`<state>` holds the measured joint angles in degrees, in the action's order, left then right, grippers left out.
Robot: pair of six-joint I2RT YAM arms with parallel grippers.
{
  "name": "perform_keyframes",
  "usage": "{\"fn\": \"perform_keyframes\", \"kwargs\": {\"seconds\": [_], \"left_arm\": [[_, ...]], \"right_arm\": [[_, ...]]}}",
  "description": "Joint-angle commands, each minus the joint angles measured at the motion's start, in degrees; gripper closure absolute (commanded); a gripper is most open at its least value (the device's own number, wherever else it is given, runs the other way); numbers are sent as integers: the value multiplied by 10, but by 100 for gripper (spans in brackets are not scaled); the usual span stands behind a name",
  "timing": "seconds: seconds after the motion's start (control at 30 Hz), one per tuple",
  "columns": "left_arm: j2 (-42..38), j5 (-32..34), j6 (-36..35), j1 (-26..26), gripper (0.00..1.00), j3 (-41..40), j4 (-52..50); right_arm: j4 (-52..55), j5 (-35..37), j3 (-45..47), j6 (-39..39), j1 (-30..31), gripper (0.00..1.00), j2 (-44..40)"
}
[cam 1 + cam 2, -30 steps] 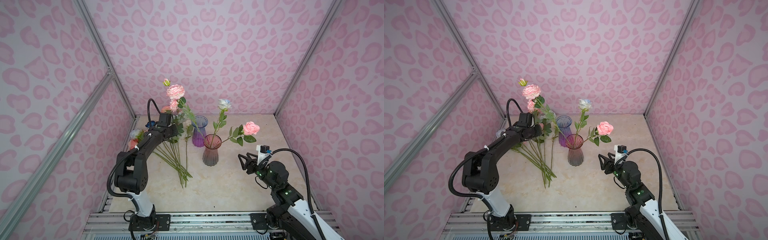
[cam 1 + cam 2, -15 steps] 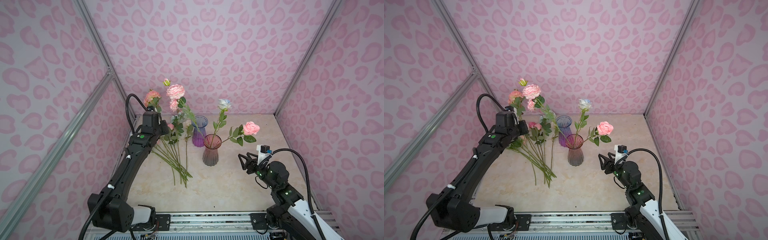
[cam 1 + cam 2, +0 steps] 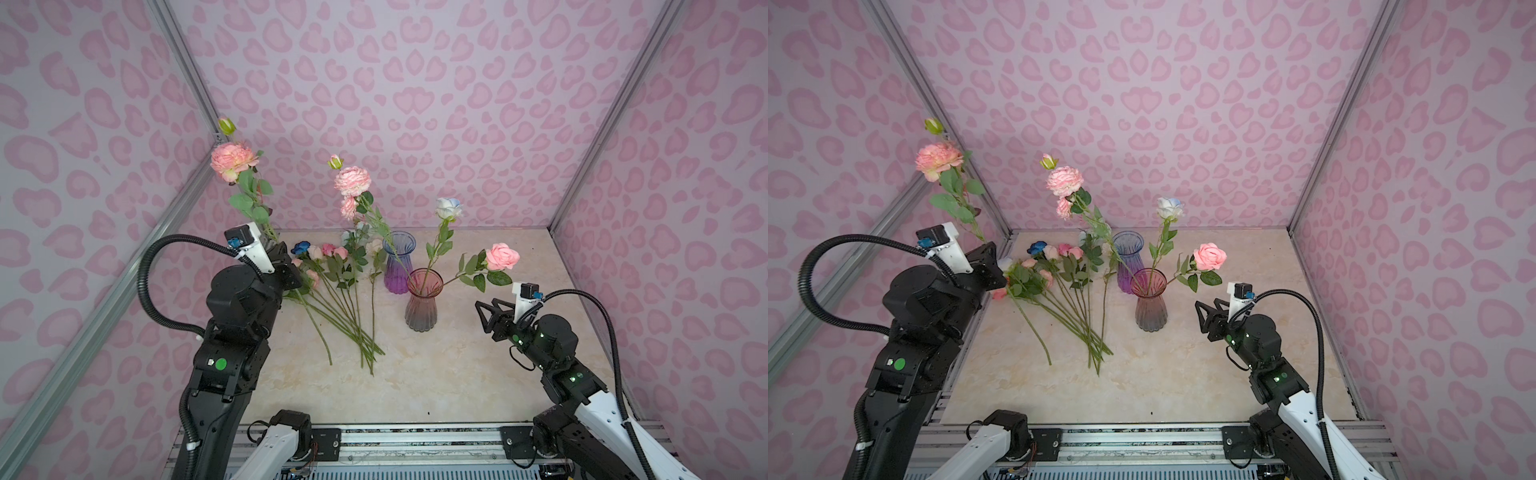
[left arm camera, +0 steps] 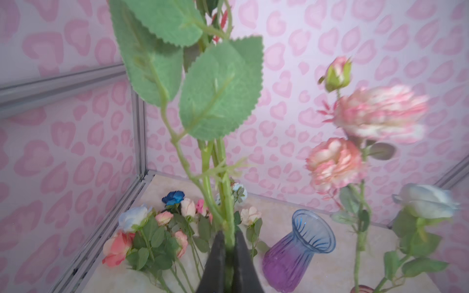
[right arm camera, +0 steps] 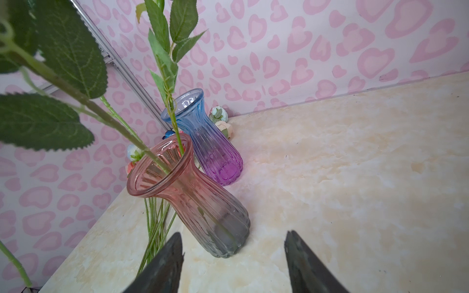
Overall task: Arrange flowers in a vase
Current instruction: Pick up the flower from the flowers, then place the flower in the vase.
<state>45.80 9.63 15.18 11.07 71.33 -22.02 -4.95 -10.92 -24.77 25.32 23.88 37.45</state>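
My left fingers pinch a peony stem that stands upright from them, bloom on top. The blue vase lies to their right, nearer than the pink vase. My right fingers, spread and empty, sit near the pink one. Spare flowers lie on the desk.

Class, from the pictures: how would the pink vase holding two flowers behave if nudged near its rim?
The pink vase looks tall and slim, so it likely tips. Its pink rose leans far sideways, probably adding pull. Looks like glass: probably breakable.
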Motion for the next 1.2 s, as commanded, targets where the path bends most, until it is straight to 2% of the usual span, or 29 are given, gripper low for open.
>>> {"fn": "perform_keyframes", "kwargs": {"seconds": [0.0, 0.1, 0.17, 0.4, 0.5, 0.67, 0.87, 1.0, 1.17], "left_arm": [[-6, -99, 12, 3, 97, 11, 75], [-10, -139, 33, 25, 97, 2, 138], [-5, -135, 27, 60, 97, 6, 164], [66, -93, -74, 248, 97, 77, 209], [94, -78, -98, 296, 97, 105, 221], [126, -88, -96, 344, 97, 136, 243], [165, -98, -92, 378, 97, 142, 285], [200, -107, -112, 386, 97, 136, 351], [245, -94, -172, 389, 97, 131, 441]], "right_arm": [[-13, 0, -4, -5, 0, 35, 6], [-15, 0, -5, 1, 0, 35, 11], [-16, -2, -5, 7, 0, 35, 13], [-10, 0, -7, 6, 0, 35, 10], [-4, 0, -11, 5, 0, 35, 7], [3, 5, -10, 3, 0, 35, -2], [2, 6, -5, 4, 0, 35, -6], [-4, 3, -5, 3, 0, 35, 1], [-6, 6, -4, 2, 1, 35, 0]]}}
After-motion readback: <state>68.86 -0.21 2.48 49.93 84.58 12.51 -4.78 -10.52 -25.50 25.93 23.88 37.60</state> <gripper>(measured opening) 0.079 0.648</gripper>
